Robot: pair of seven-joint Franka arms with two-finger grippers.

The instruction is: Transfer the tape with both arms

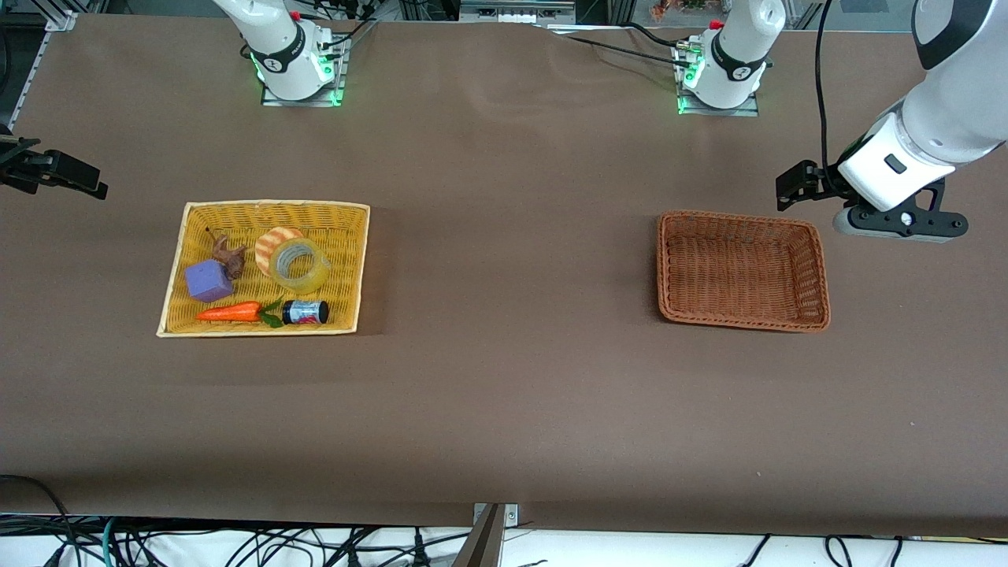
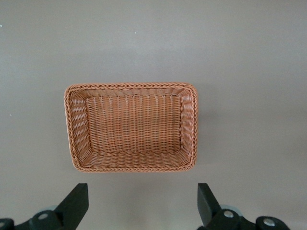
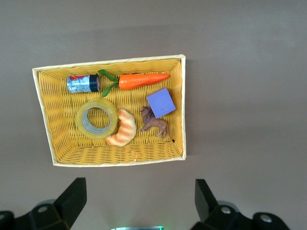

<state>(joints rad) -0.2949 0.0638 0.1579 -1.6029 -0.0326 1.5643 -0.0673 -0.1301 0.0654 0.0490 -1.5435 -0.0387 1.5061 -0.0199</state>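
Currently one tape [image 1: 298, 264] among six items in yellow basket [image 1: 177, 260], frame centre-left; brown basket [image 1: 819, 268] bare; my left gripper [image 2: 141, 206] and right gripper [image 3: 139, 203] both spread open.

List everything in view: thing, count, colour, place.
table: 1, brown, under everything
yellow basket: 1, toward the right arm's end
tape: 1, yellowish, in the yellow basket
croissant toy: 1, orange striped, touching the tape
block: 1, purple, in the yellow basket
animal figure: 1, brown, beside the block
carrot toy: 1, orange, green leaves, basket's edge nearest the camera
can: 1, dark, lying beside the carrot
brown basket: 1, empty, toward the left arm's end
left gripper: open, above the table beside the brown basket
right gripper: open, beside the yellow basket
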